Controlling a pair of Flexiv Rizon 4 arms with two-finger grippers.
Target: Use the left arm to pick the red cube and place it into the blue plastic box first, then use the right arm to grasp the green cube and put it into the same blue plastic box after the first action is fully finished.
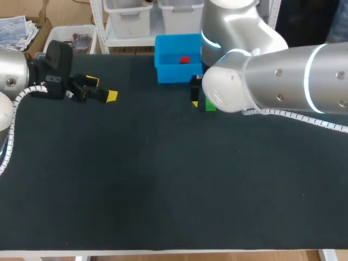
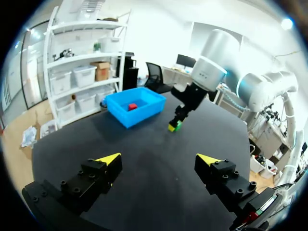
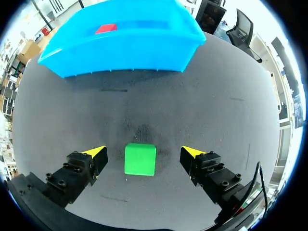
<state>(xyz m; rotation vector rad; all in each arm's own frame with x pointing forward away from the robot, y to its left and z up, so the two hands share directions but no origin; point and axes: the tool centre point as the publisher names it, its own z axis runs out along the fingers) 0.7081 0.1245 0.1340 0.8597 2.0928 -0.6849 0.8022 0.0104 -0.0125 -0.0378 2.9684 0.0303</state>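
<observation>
Green cube (image 3: 140, 159) sits on the table (image 3: 216, 120) between the wide-spread fingers of the right gripper (image 3: 144, 152), apparently untouched. Lower squarely, centre it, then close. The red cube (image 3: 106, 29) already lies in the blue plastic box (image 3: 125, 53).

a matte black table top (image 1: 163, 179) lies beneath the left gripper (image 2: 159, 158) and the right gripper (image 3: 143, 151) and runs on well ahead of both. its surface is finely speckled. a faint mottled patch (image 3: 142, 132) sits just ahead of the right gripper's fingers. a pale edge (image 1: 190, 253) trims the table's near side, well apart from both grippers.
</observation>
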